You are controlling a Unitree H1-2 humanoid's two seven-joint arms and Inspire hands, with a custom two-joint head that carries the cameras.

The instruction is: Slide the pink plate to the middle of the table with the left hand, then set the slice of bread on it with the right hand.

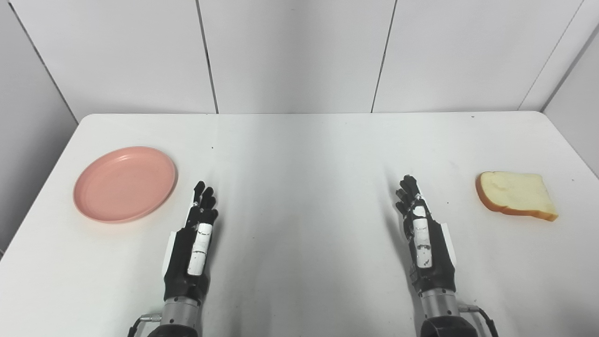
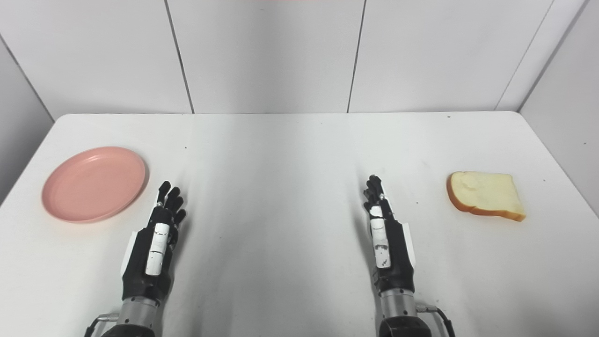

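A round pink plate [image 1: 124,183] lies empty near the table's left edge. A slice of bread [image 1: 515,194] with a brown crust lies flat near the right edge. My left hand [image 1: 193,245] hovers low over the table just right of the plate, fingers stretched forward, open and holding nothing. My right hand [image 1: 423,238] is held the same way on the right half, well to the left of the bread, open and empty. Neither hand touches its object.
The white table [image 1: 299,154] spans the view, with rounded far corners. White wall panels [image 1: 295,51] close it in at the back and on both sides. Cables hang by both wrists at the bottom edge.
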